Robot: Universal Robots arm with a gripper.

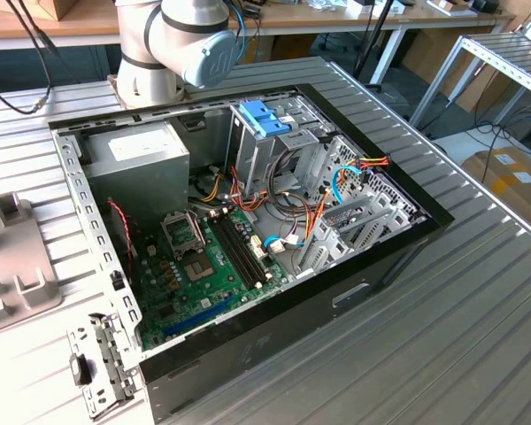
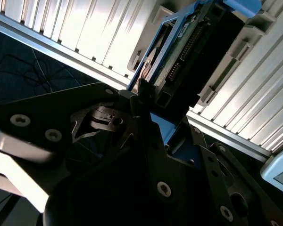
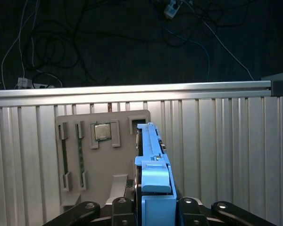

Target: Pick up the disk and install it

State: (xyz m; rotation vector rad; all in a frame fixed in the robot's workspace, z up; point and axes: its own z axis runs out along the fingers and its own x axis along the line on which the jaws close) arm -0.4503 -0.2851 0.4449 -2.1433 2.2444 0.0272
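The disk (image 3: 153, 165), a dark drive in a bright blue carrier, stands on edge between my gripper's (image 3: 153, 206) dark fingers (image 3: 122, 205), its blue end tab nearest the camera. In the second wrist view the disk (image 2: 198, 47) shows its dark side and connector row inside the blue frame, and my gripper (image 2: 148, 101) is shut on its near end. It hangs over the ribbed metal table, close to a grey plastic parts holder (image 3: 85, 155). The open computer case (image 1: 248, 221) lies on the table in the exterior view, with a drive cage (image 1: 274, 150) at its far side.
The case holds a green motherboard (image 1: 203, 266), a grey power-supply box (image 1: 137, 168), a light-blue latch block (image 1: 264, 117) and loose cables (image 1: 336, 181). The grey holder (image 1: 18, 257) lies at the exterior view's left, a metal bracket (image 1: 97, 363) near the front. The arm's base (image 1: 150, 53) stands behind the case.
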